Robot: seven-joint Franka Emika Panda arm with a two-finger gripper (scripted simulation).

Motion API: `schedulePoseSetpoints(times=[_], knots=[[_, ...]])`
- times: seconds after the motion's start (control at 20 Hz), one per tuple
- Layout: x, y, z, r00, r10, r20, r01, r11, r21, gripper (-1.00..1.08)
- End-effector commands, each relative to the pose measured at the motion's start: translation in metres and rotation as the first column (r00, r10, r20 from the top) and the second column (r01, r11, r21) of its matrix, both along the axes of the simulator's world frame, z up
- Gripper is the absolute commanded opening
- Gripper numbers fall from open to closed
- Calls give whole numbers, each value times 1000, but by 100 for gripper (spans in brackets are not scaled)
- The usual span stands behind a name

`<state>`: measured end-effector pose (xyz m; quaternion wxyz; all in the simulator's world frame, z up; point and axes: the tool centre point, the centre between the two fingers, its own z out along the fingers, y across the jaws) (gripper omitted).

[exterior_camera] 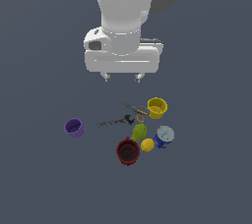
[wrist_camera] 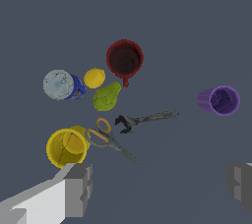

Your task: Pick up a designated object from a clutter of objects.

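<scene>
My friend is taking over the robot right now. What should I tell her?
Pincer: open, empty, hanging high above the pile.
Red mug: upright on the floor, at the pile's edge farthest from the arm, close beside the lemon and green fruit.
Purple cup: off alone on the exterior view's left.
Done: nothing grabbed yet.
Left: go down over the red mug, close on it, lift.

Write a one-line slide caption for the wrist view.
Open gripper hovering above a dark red cylindrical mug amid yellow cup, purple cup, scissors and wrench.
</scene>
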<state>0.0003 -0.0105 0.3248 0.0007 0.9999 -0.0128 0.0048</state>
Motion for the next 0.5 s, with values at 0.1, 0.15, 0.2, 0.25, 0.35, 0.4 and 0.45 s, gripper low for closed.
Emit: schedulePoseSetpoints(times=[0.1, 0.15, 0.2, 0.25, 0.35, 0.4, 0.45], knots=[[0, 0, 0, 1000, 3, 0, -3, 1000, 0, 28], [1, 0, 0, 1000, 6, 0, -6, 1000, 0, 28], [1, 1, 1, 1000, 10, -1, -10, 1000, 0, 28], [1, 1, 1, 1000, 14, -1, -14, 1000, 0, 28], [1, 1, 2, 1000, 16, -1, -16, 1000, 0, 28], [1, 1, 2, 1000, 16, -1, -16, 1000, 0, 28], [1, 1, 2, 1000, 16, -1, -16, 1000, 0, 28]])
